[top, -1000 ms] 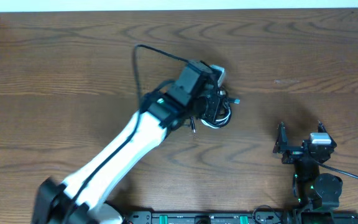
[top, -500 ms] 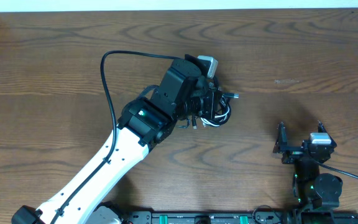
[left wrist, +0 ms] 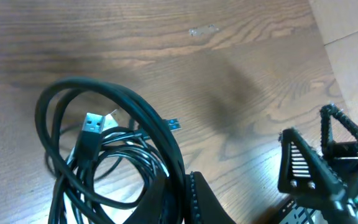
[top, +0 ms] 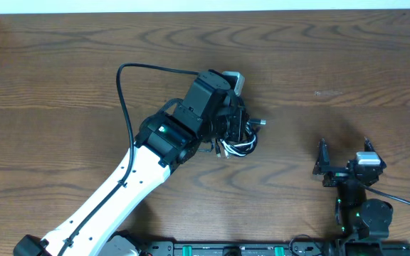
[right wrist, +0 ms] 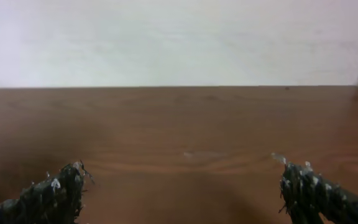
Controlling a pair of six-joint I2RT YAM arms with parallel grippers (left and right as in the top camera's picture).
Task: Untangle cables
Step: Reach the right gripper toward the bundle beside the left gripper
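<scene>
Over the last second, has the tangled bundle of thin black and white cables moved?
Yes. The cable bundle, held by the left gripper, slid slightly toward the table's near edge, away from the motionless open right gripper.

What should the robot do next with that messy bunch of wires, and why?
Probably bring the right gripper over to the cables and catch a loose plug. The left gripper is shut on the bunch, whose loops are all wound together, while the right one sits open and empty far off to the side. Two grips would likely pull the cords apart.
</scene>
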